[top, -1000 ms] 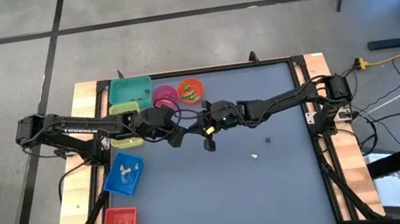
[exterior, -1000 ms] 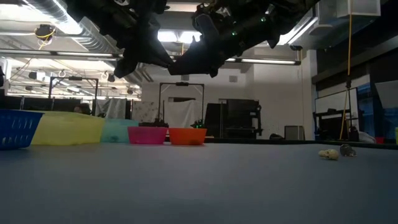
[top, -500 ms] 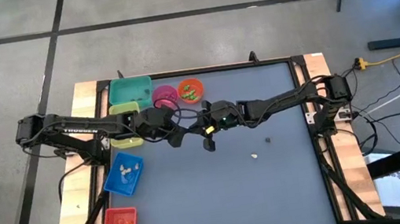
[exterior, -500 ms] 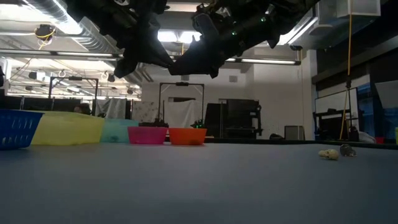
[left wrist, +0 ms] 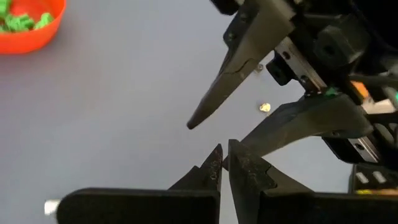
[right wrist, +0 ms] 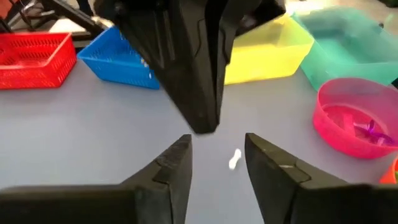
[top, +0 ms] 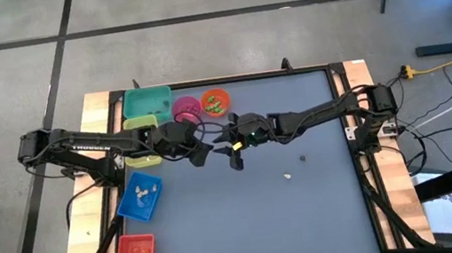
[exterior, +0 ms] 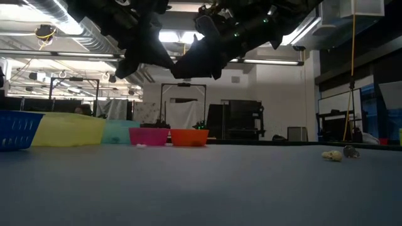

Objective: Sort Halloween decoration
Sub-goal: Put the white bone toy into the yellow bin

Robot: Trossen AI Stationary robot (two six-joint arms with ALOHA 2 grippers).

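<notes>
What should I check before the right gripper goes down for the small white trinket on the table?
1. Right gripper open: ok.
2. White trinket lies free on the table, seen between the jaws in the right wrist view: ok.
3. Left gripper out of the way: not ok, it hangs shut just in front of the right gripper.
4. Left gripper empty: cannot tell.
5. Blue bin, holding white pieces, uncovered: ok.

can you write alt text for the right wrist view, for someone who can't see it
The right gripper hangs open over a grey table, with a small white trinket lying on the surface between its fingers. The left gripper points down just beyond it. Behind are a red basket, a blue basket, a yellow bin, a teal bin and a pink bowl.
</notes>
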